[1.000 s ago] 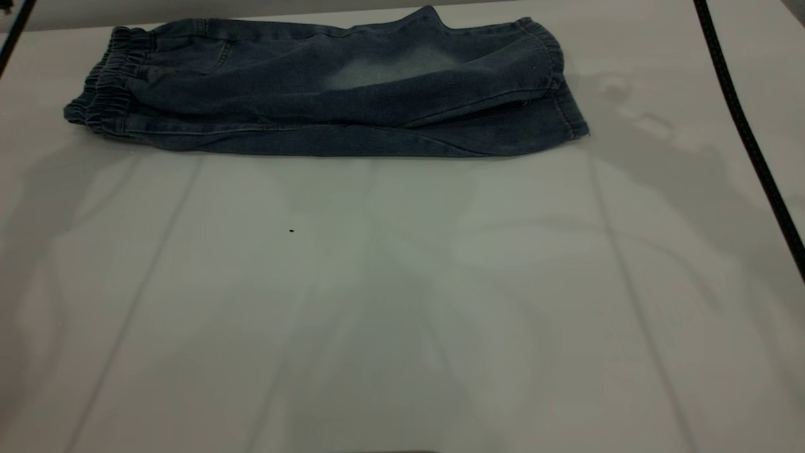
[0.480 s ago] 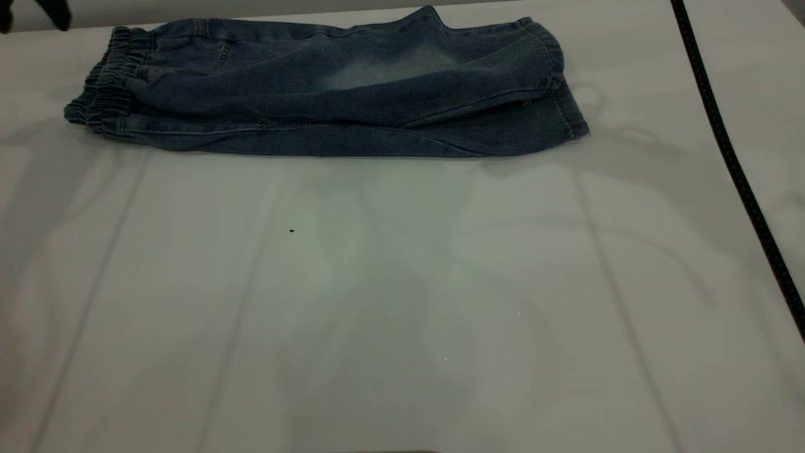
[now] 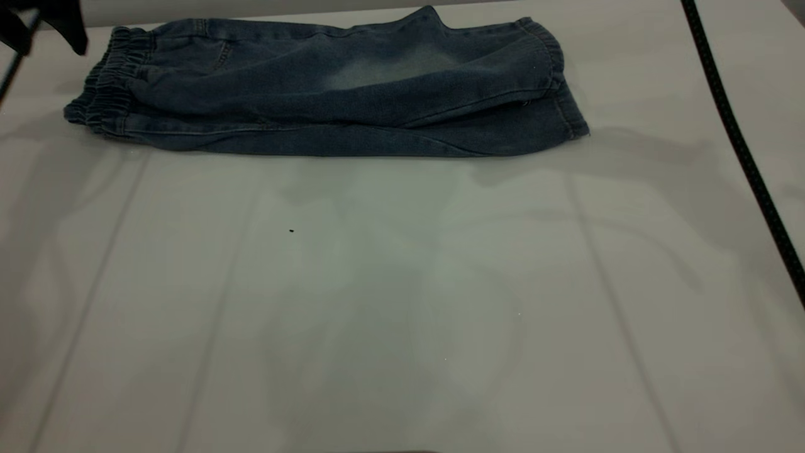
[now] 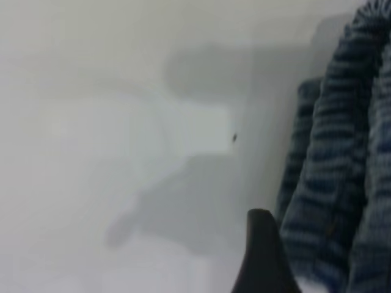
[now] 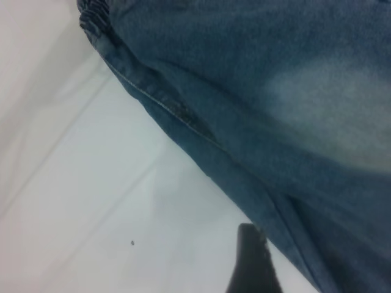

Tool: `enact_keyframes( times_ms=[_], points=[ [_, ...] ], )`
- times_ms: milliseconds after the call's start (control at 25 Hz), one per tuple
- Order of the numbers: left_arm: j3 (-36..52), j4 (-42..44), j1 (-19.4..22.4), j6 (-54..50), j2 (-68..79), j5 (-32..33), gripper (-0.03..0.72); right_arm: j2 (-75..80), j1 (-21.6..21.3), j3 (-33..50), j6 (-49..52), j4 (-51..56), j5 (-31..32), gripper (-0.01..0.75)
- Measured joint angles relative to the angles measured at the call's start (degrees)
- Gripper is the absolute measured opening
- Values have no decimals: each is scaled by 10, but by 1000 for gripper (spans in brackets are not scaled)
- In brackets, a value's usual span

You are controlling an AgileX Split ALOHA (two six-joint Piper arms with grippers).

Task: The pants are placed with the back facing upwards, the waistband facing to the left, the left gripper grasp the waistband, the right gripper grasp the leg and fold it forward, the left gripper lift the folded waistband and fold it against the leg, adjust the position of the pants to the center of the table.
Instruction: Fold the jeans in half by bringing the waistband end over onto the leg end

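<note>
With the pants (image 3: 327,88) folded lengthwise, we still owe the waistband (image 3: 107,94) fold and centring; claw widths unreadable.

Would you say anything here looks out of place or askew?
The pants lie folded lengthwise at the far edge of the table, well off centre, with the lower layer's cuff sticking out past the upper one. Nothing looks damaged.
</note>
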Motion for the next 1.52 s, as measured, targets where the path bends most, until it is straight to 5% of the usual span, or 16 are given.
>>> enact_keyframes(
  times_ms=[840, 1000, 1200, 1520],
  points=[
    [-12, -74, -1, 0, 97, -100, 439, 0, 17, 0, -19, 16, -15, 426],
    [-13, -82, -2, -10, 104, -108, 345, 2, 17, 0, -64, 107, -58, 426],
    [-14, -88, -7, -14, 105, -115, 91, 38, 17, 0, -184, 283, -78, 423],
    [-16, -89, -7, 8, 94, -106, 68, 120, 33, -18, -332, 406, -92, 422]
  ],
)
